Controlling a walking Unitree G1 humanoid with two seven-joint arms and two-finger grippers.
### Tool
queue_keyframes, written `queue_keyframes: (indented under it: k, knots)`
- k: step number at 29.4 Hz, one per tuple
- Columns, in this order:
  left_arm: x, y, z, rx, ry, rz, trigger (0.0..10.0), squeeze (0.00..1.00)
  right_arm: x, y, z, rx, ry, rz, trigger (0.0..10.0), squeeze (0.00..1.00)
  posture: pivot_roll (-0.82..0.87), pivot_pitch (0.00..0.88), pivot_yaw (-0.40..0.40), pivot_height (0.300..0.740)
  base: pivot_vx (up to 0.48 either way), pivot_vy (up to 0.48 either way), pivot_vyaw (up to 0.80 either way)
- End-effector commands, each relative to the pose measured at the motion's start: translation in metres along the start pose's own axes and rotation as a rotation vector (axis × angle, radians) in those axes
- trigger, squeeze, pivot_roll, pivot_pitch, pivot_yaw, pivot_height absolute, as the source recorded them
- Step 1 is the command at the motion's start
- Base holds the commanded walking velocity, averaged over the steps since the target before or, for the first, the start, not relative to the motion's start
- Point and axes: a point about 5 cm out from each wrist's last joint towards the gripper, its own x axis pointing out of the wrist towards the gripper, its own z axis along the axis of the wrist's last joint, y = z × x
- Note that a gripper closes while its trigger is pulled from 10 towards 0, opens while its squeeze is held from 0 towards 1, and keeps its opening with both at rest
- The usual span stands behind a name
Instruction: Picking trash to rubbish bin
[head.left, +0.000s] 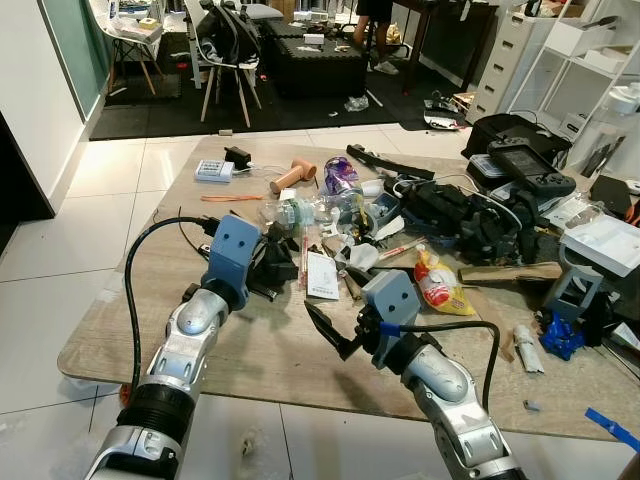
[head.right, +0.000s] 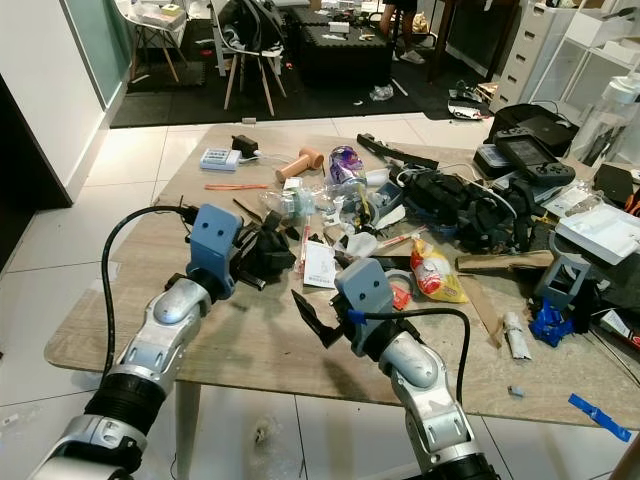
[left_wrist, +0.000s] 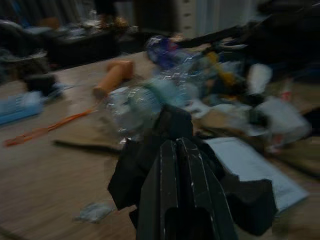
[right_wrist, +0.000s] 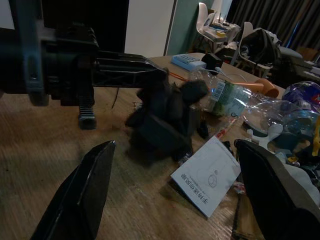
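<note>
Crumpled black trash (head.right: 268, 256) is clamped between the closed fingers of the left gripper (head.right: 262, 258) just above the cluttered table (head.right: 150, 300), where a loose pinch risks dropping it, while the right gripper (head.right: 318, 318) is held wide open nearby.

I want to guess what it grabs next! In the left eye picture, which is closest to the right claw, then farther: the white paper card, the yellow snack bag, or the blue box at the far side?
From the right claw:
1. White paper card, just beyond it.
2. Yellow snack bag, off to its right.
3. Blue box, far-left table edge.
</note>
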Motion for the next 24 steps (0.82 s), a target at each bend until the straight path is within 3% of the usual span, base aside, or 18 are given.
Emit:
queue_keyframes:
  k: [1, 2, 3, 4, 5, 6, 15, 16, 18, 24]
  knots:
    - [-0.003, -0.009, 0.002, -0.053, -0.028, -0.091, 0.0, 0.00, 0.001, -0.002, 0.002, -0.009, -0.011, -0.006, 10.0, 0.00, -0.09, 0.078, -0.018, 0.740, 0.000, 0.000, 0.00]
    - [-0.003, -0.011, 0.007, -0.058, -0.059, -0.127, 0.0, 0.00, 0.001, -0.002, 0.002, -0.009, -0.011, -0.007, 10.0, 0.00, -0.09, 0.078, -0.018, 0.740, 0.000, 0.000, 0.00]
    - [-0.004, -0.011, 0.010, -0.061, -0.066, -0.150, 7.8, 0.11, 0.001, -0.002, 0.002, -0.008, -0.012, -0.007, 10.0, 0.00, -0.09, 0.078, -0.017, 0.740, 0.000, 0.000, 0.00]
    - [-0.004, -0.011, 0.010, -0.061, -0.066, -0.150, 7.8, 0.11, 0.001, -0.002, 0.002, -0.008, -0.012, -0.007, 10.0, 0.00, -0.09, 0.078, -0.017, 0.740, 0.000, 0.000, 0.00]
    - [-0.004, -0.011, 0.011, -0.070, -0.065, -0.165, 10.0, 0.96, 0.001, -0.002, 0.002, -0.008, -0.012, -0.008, 10.0, 0.00, -0.09, 0.078, -0.016, 0.740, 0.000, 0.000, 0.00]
    - [-0.004, -0.011, 0.012, -0.082, -0.059, -0.171, 10.0, 1.00, 0.001, -0.002, 0.002, -0.007, -0.012, -0.009, 10.0, 0.00, -0.09, 0.078, -0.016, 0.740, 0.000, 0.000, 0.00]
    - [-0.004, -0.015, 0.009, -0.052, -0.013, -0.234, 10.0, 1.00, 0.000, -0.002, 0.001, -0.008, -0.009, -0.010, 10.0, 0.00, -0.10, 0.078, -0.014, 0.740, 0.000, 0.000, 0.00]
    - [-0.004, -0.016, 0.008, -0.055, -0.002, -0.234, 10.0, 0.52, 0.000, -0.002, 0.000, -0.010, -0.007, -0.008, 10.0, 0.00, -0.10, 0.075, -0.016, 0.740, 0.000, 0.000, 0.00]
    - [-0.004, -0.018, 0.007, -0.072, 0.008, -0.238, 10.0, 0.00, 0.000, -0.002, 0.000, -0.011, -0.006, -0.007, 10.0, 0.00, -0.10, 0.074, -0.018, 0.740, 0.000, 0.000, 0.00]
    - [-0.005, -0.031, 0.003, -0.226, 0.027, -0.299, 10.0, 0.00, 0.000, -0.003, -0.001, -0.014, -0.003, -0.004, 10.0, 0.00, -0.10, 0.064, -0.020, 0.740, 0.000, 0.000, 0.00]
